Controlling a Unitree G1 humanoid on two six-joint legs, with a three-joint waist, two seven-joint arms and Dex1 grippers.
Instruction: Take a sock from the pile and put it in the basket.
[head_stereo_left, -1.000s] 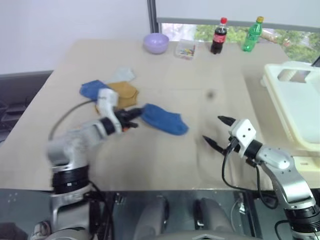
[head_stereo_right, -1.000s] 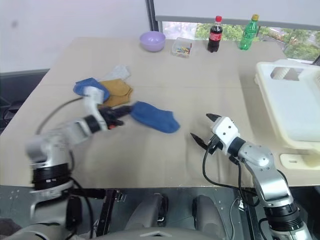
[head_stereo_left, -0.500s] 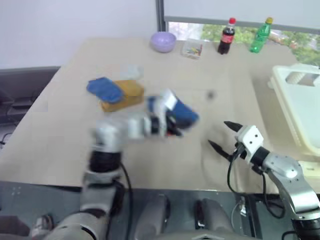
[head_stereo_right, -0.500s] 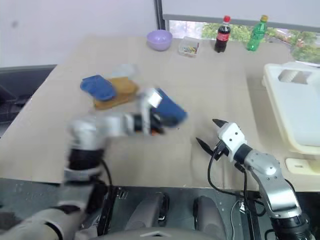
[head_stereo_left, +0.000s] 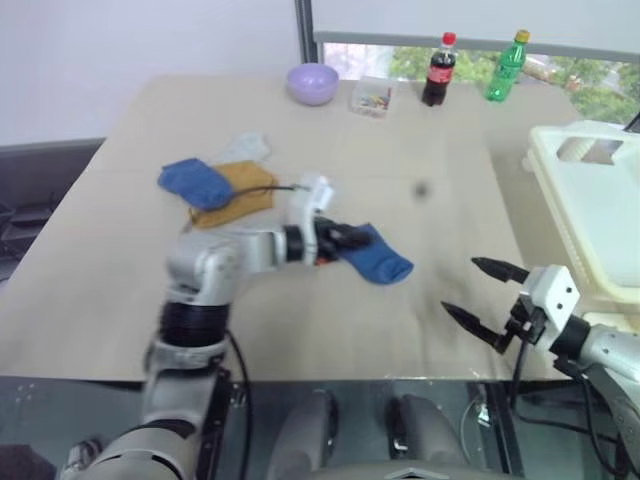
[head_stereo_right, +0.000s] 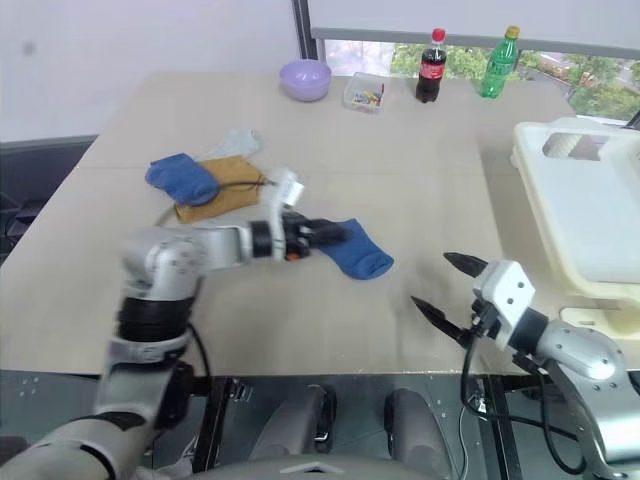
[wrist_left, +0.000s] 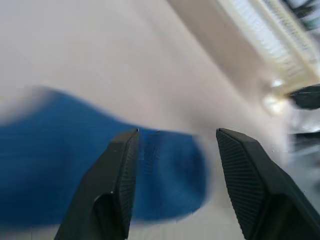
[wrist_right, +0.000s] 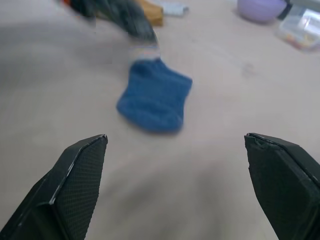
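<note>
Left tool (head_stereo_left: 352, 238) sits parted over a soft royal-blue sock (head_stereo_left: 379, 257) lying mid-surface; right tool (head_stereo_left: 478, 295) gapes wide, empty, near edge.

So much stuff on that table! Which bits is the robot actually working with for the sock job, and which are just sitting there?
Part of the job:
- blue sock lying mid-table, at the left gripper
- pile of socks
- cream basket
- right gripper, open, nothing in it

Just lying about:
- purple bowl
- small clear box
- cola bottle
- green bottle
</note>
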